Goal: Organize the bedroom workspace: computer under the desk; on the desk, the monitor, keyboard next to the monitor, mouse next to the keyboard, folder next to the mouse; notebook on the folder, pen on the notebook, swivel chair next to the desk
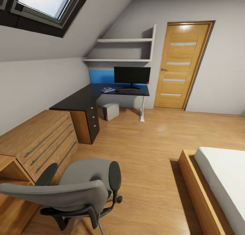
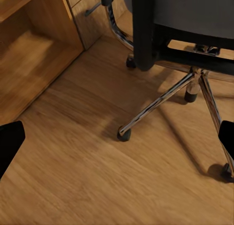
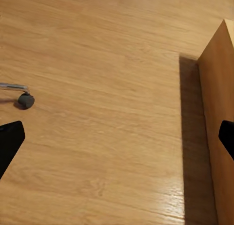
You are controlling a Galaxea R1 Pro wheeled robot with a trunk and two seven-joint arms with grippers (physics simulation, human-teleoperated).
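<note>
The grey swivel chair (image 1: 85, 191) stands close in front of me with a bare seat, far from the black L-shaped desk (image 1: 80, 99) in the back corner. On the desk stands the monitor (image 1: 132, 75), with the keyboard (image 1: 130, 91) before it. Left of the keyboard lies the blue folder (image 1: 108, 90), with the small dark notebook (image 1: 106, 88) on top. The computer (image 1: 110, 111) sits on the floor under the desk. Mouse and pen are too small to make out. My left gripper (image 2: 117, 142) hangs open over the floor beside the chair's chrome base (image 2: 161, 100). My right gripper (image 3: 117, 139) is open over bare floor.
A light wood drawer unit (image 1: 37, 140) lines the left wall beside the chair. A bed (image 1: 217, 180) with a wooden frame (image 3: 217, 112) fills the right foreground. A wooden door (image 1: 182, 65) is right of the desk. Open plank floor runs between chair and desk.
</note>
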